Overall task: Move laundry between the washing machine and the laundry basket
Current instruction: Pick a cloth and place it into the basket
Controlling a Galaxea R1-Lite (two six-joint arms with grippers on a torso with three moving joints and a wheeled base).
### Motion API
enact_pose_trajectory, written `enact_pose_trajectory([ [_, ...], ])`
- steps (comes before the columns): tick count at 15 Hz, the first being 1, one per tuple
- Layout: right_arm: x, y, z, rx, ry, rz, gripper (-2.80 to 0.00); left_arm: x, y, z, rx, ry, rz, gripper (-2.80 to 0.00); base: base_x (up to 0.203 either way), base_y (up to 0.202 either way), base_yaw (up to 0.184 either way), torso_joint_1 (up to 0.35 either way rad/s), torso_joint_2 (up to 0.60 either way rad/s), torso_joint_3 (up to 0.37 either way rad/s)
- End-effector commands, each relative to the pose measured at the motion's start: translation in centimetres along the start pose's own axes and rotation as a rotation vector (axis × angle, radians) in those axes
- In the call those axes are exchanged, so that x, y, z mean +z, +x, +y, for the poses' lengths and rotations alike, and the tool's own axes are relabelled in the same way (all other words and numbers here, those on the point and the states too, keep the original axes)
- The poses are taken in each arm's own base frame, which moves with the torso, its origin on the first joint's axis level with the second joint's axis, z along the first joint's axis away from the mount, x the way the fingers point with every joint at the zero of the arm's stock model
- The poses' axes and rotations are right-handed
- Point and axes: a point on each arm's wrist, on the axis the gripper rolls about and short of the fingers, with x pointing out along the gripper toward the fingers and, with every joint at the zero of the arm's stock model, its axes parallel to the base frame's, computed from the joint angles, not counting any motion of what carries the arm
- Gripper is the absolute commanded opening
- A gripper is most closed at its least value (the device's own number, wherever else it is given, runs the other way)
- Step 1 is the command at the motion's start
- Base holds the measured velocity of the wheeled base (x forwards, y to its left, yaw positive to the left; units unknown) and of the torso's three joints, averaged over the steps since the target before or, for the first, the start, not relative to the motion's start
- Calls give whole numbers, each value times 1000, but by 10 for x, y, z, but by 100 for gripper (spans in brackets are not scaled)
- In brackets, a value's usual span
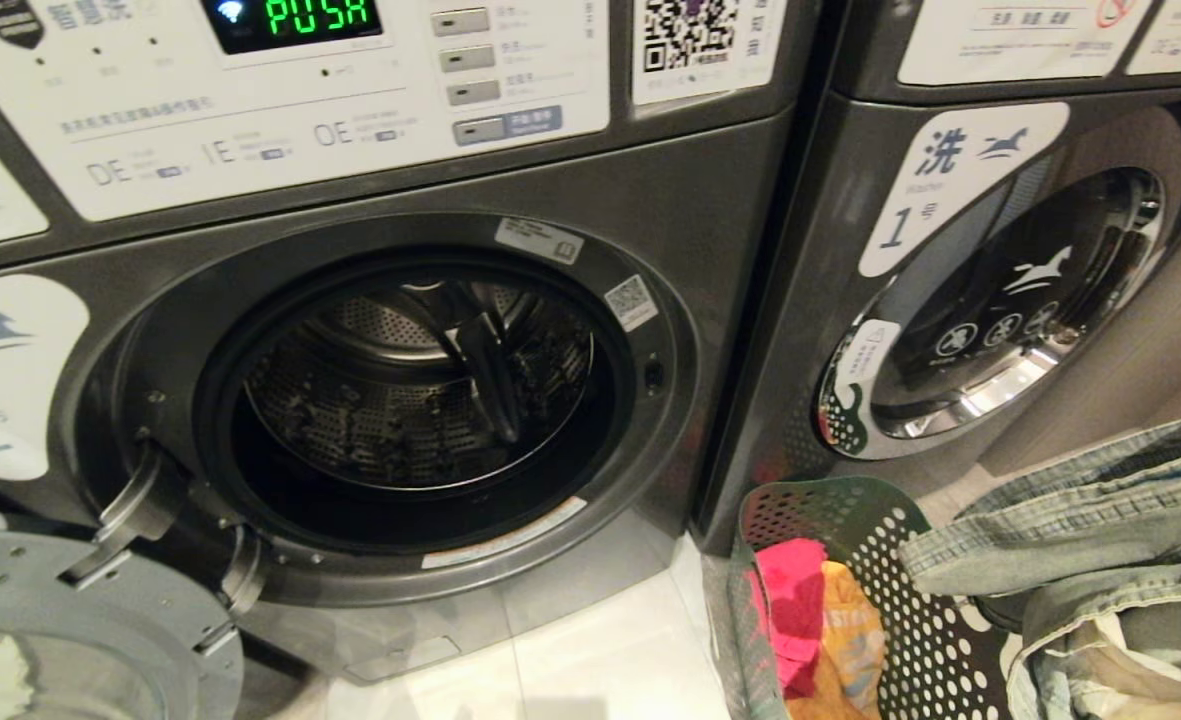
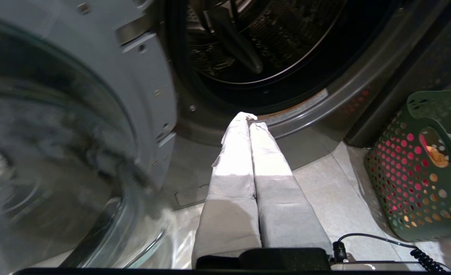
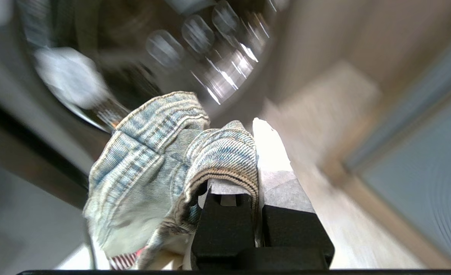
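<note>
Head view: washing machine (image 1: 420, 390) door open, drum bare; green laundry basket (image 1: 850, 600) at lower right holds pink and orange clothes; jeans (image 1: 1100, 540) hang just beside it.
Left wrist view: left hand (image 2: 250, 118) clenched, holding nothing, near the door opening.
Right wrist view: right hand (image 3: 254, 152) grasping the jeans' denim fold.
</note>
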Motion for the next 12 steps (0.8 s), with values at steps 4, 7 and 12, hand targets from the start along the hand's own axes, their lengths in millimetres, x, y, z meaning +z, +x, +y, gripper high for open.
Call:
enact_pose_trajectory([
  [4,-37,60,15,-10,-22,262,-280,-3,1,0,2,-1,9,-280,0,0,-44,0,2,1],
  [7,-23,80,24,49,-23,197,-280,-3,1,0,1,-1,9,-280,0,0,0,0,0,0],
  [12,-17,100,31,67,-108,196,-280,-3,1,0,0,-1,9,-280,0,0,0,0,0,0],
])
